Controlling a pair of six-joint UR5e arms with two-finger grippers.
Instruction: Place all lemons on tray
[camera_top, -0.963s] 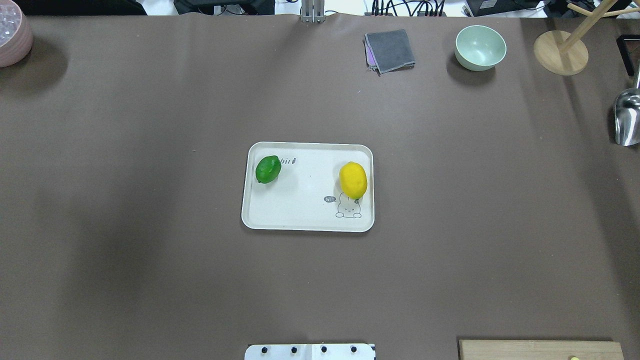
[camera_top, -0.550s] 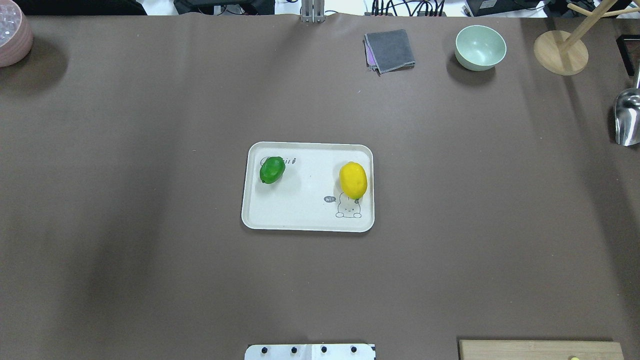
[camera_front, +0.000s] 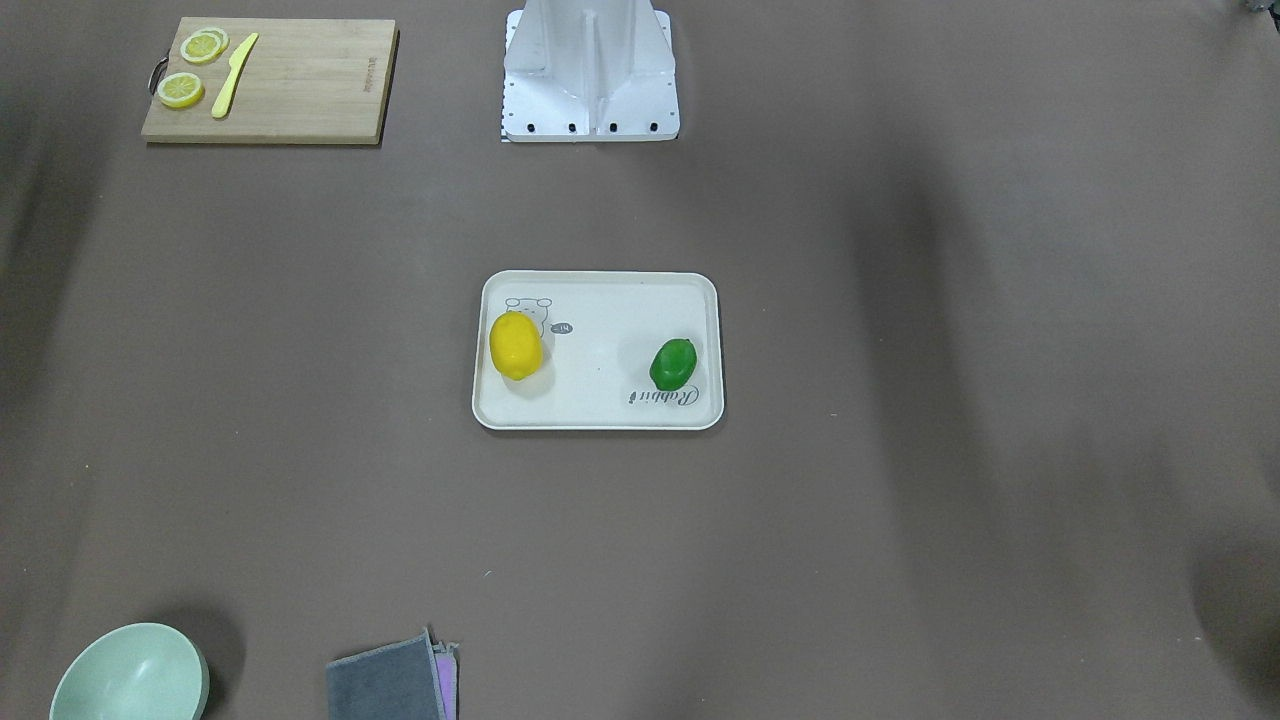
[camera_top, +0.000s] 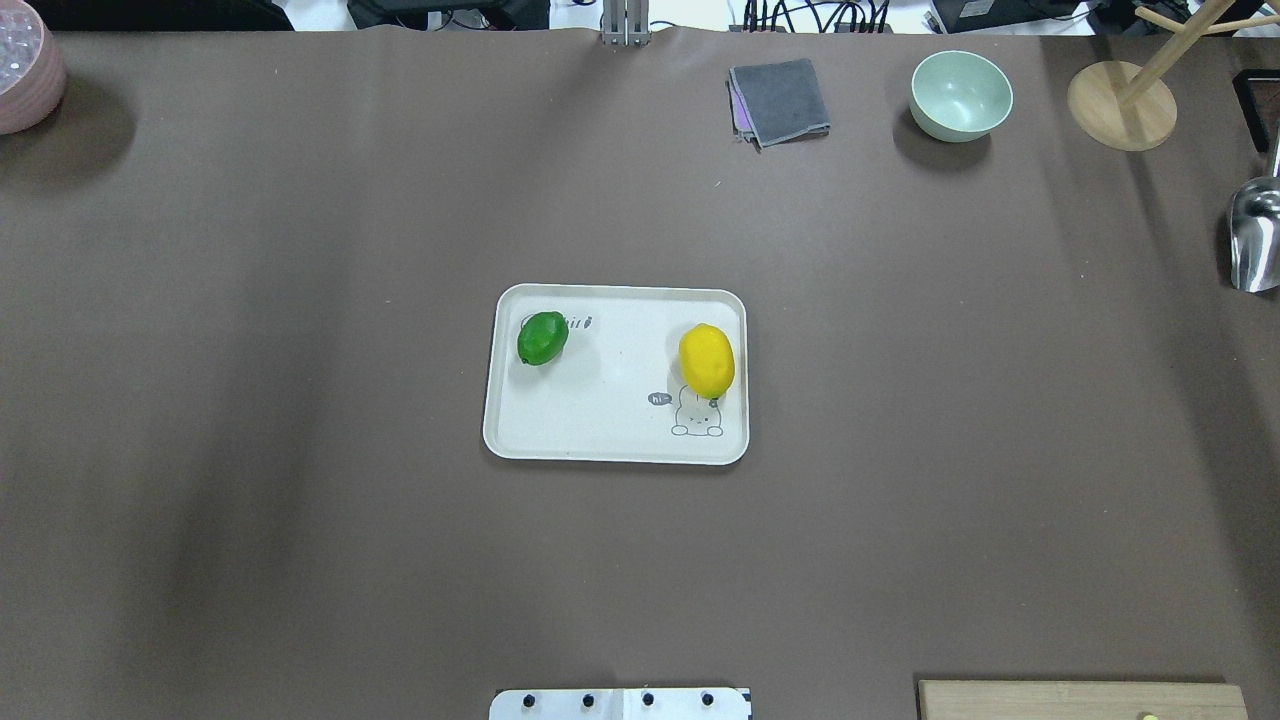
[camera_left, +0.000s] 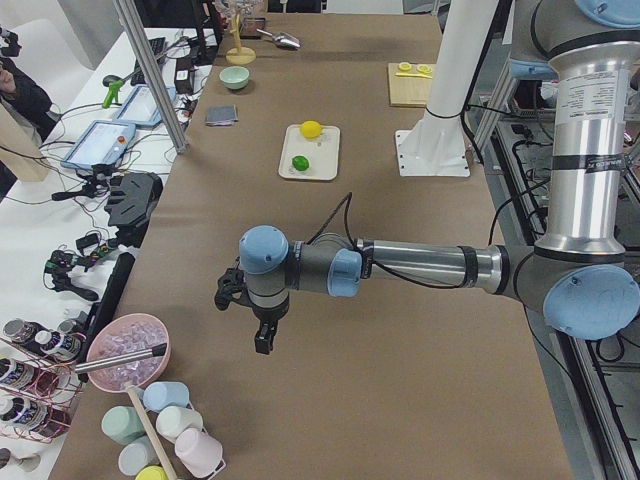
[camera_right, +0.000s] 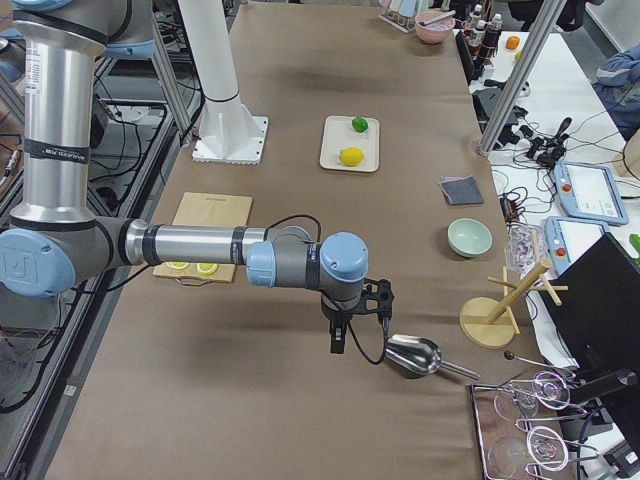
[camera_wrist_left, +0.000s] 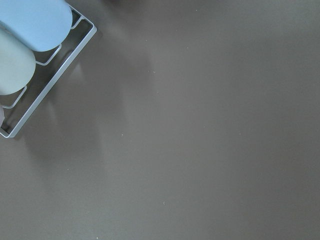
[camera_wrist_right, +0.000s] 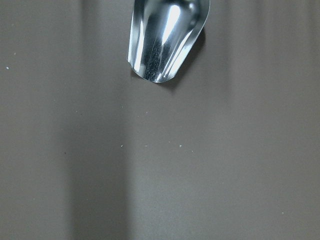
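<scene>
The cream tray (camera_top: 610, 425) lies at the table's middle, also in the front view (camera_front: 600, 300). The yellow lemon (camera_top: 706, 360) lies on its right part by the bear drawing, but on the left in the front view (camera_front: 515, 345). The green lemon (camera_top: 543, 338) lies on its left part, but on the right in the front view (camera_front: 673, 364). Both grippers are far from the tray and show only in the side views. The left gripper (camera_left: 258, 335) hangs over bare table near a rack of cups. The right gripper (camera_right: 345, 335) hangs beside the metal scoop (camera_right: 412, 355). The right one is open, but I cannot tell whether the left one is open or shut.
A wooden cutting board (camera_front: 300, 80) with lemon slices and a yellow knife is near the robot base (camera_front: 590, 70). A green bowl (camera_top: 960, 95), grey cloth (camera_top: 778, 100), wooden stand (camera_top: 1120, 105) and pink bowl (camera_top: 25, 70) line the far edge.
The green lemon has rolled a little to the right on the tray and rocked slightly back. The yellow lemon and the tray have not moved.
</scene>
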